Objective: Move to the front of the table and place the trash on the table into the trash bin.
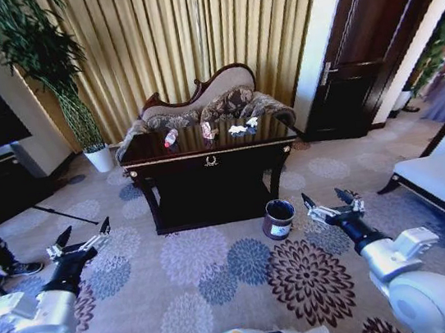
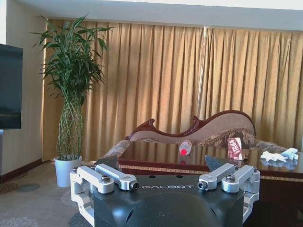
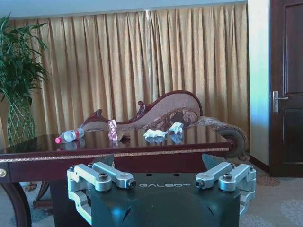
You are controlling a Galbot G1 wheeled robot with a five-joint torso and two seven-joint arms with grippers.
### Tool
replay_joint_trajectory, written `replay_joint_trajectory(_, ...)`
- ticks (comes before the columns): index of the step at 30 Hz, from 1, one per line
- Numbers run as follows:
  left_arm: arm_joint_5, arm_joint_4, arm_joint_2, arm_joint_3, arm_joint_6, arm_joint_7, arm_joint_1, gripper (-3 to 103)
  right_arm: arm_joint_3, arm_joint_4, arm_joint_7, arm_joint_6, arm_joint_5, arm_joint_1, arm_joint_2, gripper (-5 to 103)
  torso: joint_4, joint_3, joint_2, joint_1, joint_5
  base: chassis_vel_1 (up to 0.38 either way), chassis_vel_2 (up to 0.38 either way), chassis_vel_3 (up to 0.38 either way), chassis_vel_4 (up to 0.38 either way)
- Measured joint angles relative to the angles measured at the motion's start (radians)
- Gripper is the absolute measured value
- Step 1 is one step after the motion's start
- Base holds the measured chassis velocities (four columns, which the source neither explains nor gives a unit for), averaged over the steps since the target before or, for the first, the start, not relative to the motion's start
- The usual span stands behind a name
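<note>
Both end effectors, left [image 1: 83, 236] and right [image 1: 329, 199], hover spread and empty before the desk [image 1: 210, 165], where bottle [image 1: 171, 137], wrapper [image 1: 207, 130] and tissue [image 1: 243, 127] lie; trash bin [image 1: 278, 218] stands below.

Bright backlit curtains [image 1: 211, 27]; fisheye-bent edges

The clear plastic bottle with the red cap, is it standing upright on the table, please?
No, the clear plastic bottle lies on its side on the dark glossy table.
</note>
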Motion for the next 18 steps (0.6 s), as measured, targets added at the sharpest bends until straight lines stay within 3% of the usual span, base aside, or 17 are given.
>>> replay_joint_trajectory(18, -0.002, 0.004, -0.002, 0.000, -0.015, 0.005, 0.007, 100, -0.003, 0.000, -0.002, 0.001, -0.003, -0.004, 0.006, 100, -0.0001, 0.000, 0.000, 0.000, -0.0001, -0.184, 0.186, 0.183, -0.196)
